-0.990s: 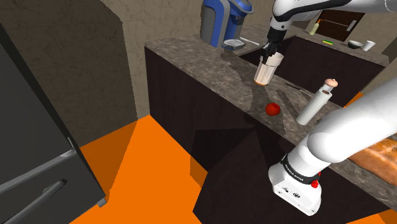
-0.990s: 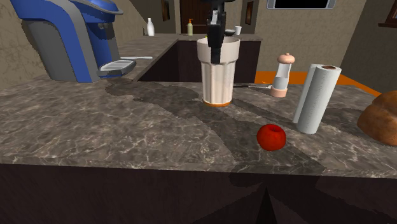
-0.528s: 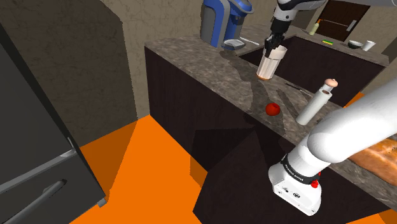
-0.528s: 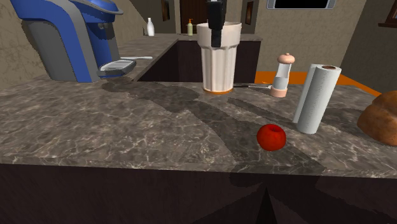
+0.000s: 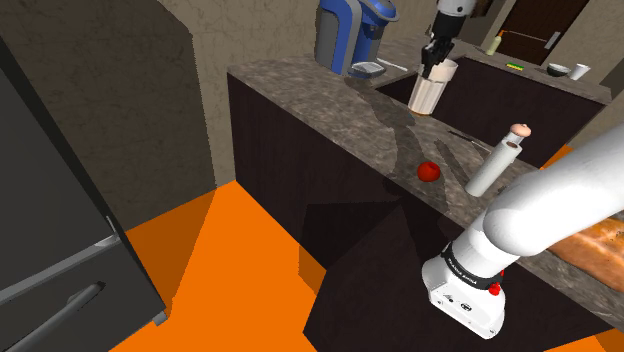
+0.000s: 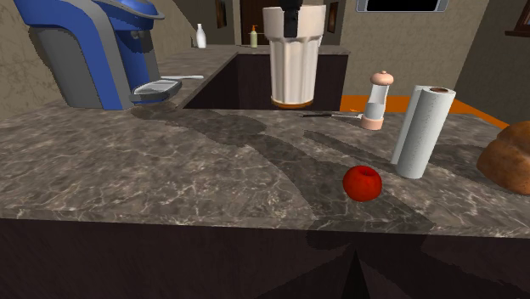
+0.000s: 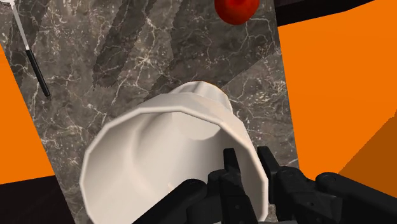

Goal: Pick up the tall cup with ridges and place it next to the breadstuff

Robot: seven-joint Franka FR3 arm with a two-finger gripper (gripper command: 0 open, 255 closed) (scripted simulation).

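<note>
Since the cup looks too wide to take across its body, the gripper (image 7: pixel 249 170) pinches only the rim. One of the black fingers (image 7: pixel 230 167) sits inside the mouth and the other outside, with the wall clamped between them. That hold, I judge, lets the tall, ridged, off-white cup (image 6: pixel 295 59) hang upright under the hand, open end up, so it can be set down on its base without turning.

In the second exterior view its orange-tinted base hangs clear of the dark marbled counter (image 6: pixel 170 178), behind the red fruit (image 6: pixel 363 183) and to that view's left of it. The height seems meant to carry the cup over whatever stands along the way. In the wrist view the fruit lies on the stone beyond the cup's base.

Just beside the fruit, on the second exterior view's right, a white paper-towel roll (image 6: pixel 422 132) stands upright. Behind the fruit on that same side is a small grinder (image 6: pixel 378 100). Past the roll, farther from the fruit, the brown loaf (image 6: pixel 510 157) lies on the counter.

The spot to aim for is therefore on the far side of the roll from the fruit, and the carry will probably have to pass over or around both. A rim pinch may let the cup tilt or swing, so a slow, level move looks wise. Well apart from the fruit on the opposite side, the blue coffee machine (image 6: pixel 93 51) stands out of the route.
</note>
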